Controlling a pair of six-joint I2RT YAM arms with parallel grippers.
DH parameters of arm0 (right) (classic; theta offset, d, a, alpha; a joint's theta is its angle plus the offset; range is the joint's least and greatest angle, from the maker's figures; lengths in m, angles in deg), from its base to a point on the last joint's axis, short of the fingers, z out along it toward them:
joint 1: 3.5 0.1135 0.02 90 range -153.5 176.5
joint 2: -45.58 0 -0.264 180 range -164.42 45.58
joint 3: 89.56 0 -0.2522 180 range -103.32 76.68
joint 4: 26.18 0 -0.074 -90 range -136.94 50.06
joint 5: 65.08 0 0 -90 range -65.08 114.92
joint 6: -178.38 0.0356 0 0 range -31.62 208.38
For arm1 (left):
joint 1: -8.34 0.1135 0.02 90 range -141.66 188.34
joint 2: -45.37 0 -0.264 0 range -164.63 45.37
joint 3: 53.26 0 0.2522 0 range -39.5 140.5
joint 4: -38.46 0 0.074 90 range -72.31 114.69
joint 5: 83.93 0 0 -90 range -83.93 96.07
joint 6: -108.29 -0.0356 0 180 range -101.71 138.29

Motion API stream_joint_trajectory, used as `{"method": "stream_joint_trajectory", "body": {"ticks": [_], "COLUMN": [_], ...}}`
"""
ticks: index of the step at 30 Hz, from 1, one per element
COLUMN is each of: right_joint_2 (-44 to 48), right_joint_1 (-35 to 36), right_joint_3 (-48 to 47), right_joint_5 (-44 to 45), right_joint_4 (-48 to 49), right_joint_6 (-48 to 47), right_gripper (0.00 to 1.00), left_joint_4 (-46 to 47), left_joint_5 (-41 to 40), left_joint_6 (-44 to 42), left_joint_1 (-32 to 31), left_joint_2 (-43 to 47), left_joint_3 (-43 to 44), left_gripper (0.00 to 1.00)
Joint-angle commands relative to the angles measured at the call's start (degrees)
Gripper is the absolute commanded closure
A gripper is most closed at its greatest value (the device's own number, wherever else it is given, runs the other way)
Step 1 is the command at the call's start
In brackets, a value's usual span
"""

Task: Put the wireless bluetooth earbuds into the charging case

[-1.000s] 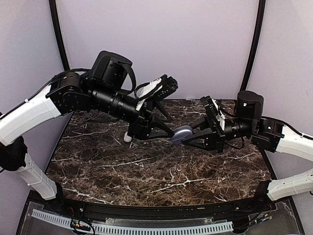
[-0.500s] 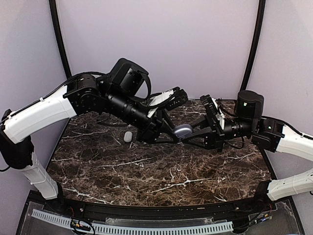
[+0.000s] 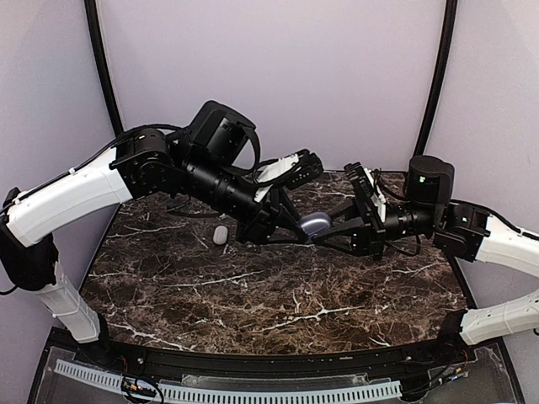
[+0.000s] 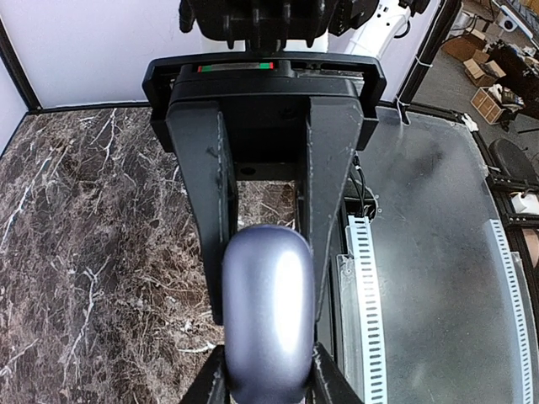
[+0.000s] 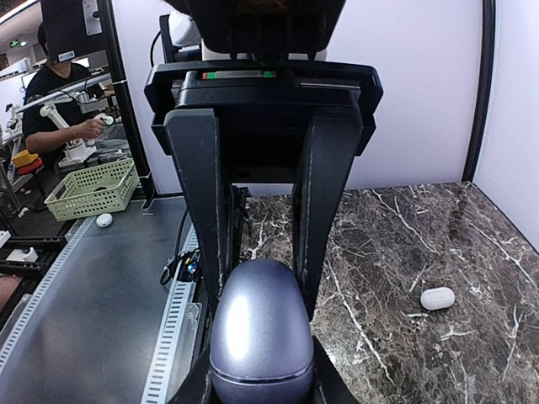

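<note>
I see the glossy lavender-grey, pebble-shaped charging case in the air above the dark veined marble table. Its lid is closed, so the inside is hidden. The left gripper and the right gripper both clamp it, 1 from each end. The right wrist view, not the left, shows 1 small white oval object on the marble.

The 2 arms reach in from either side and meet over the back middle of the desk. The left tool and right tool sit nose to nose, both clamped on the case, so that stretch is blocked. A white pebble lies under the left arm. The near half of the marble gives open passage.
</note>
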Motion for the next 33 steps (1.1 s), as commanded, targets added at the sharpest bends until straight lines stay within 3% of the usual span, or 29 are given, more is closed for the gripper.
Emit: {"method": "stream_joint_trajectory", "body": {"ticks": [1,7,9,10,19,25,33], "right_joint_2": [1.21,5.33,7.09,7.48,9.73,11.25,10.56], "right_joint_1": [-0.29,-2.41,-3.94,-4.78,-7.06,-7.15,-7.15], "right_joint_3": [-1.52,1.25,2.35,2.64,5.19,6.33,5.6], "right_joint_5": [2.97,8.73,9.96,10.35,11.31,11.56,10.78], "right_joint_4": [2.03,3.59,4.11,3.89,4.03,3.47,2.36], "right_joint_6": [0.75,2.58,3.75,4.27,7.65,8.09,8.41], "right_gripper": [0.85,0.35,0.09,0.02,0.01,0.01,0.01], "left_joint_4": [3.68,10.61,14.42,15.66,39.23,41.69,44.4], "left_joint_5": [-0.93,1.9,3.09,3.94,1.09,-3.37,-3.8], "left_joint_6": [2.14,6.8,8.69,9.95,25.55,30.83,34.02], "left_joint_1": [0.1,3.05,5.83,7.84,23.07,29.85,30.54], "left_joint_2": [2.17,5.88,7.54,8.44,6.25,-1.92,-13.37], "left_joint_3": [-3.11,-10.96,-15.01,-17.88,-40.88,-41.3,-37.32], "left_gripper": [0.89,0.93,0.93,0.93,0.92,0.91,0.91]}}
